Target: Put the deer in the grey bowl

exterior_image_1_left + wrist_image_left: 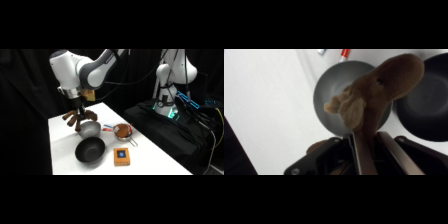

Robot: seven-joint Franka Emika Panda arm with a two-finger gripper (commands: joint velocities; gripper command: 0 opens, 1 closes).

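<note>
A: Gripper (pixel 369 150) state?
B: Clenched on the deer (pixel 379 95); both fingers (pixel 394 157) press its body, head pointing away from the wrist camera.
A: Deer position?
B: Held off the table (pixel 65 150), legs dangling, over the far-left rim of the grey bowl (pixel 90 130).
A: Neighbours?
B: Black bowl (pixel 90 150) just beside the grey one; brown cup (pixel 122 131) and orange card (pixel 121 157) further right.

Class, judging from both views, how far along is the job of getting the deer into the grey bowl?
Done: the deer is picked up, clamped in the gripper and off the table. In hand: it hangs by the grey bowl, whose inside shows behind the toy in the wrist view. Left: lowering it in and letting go.
</note>
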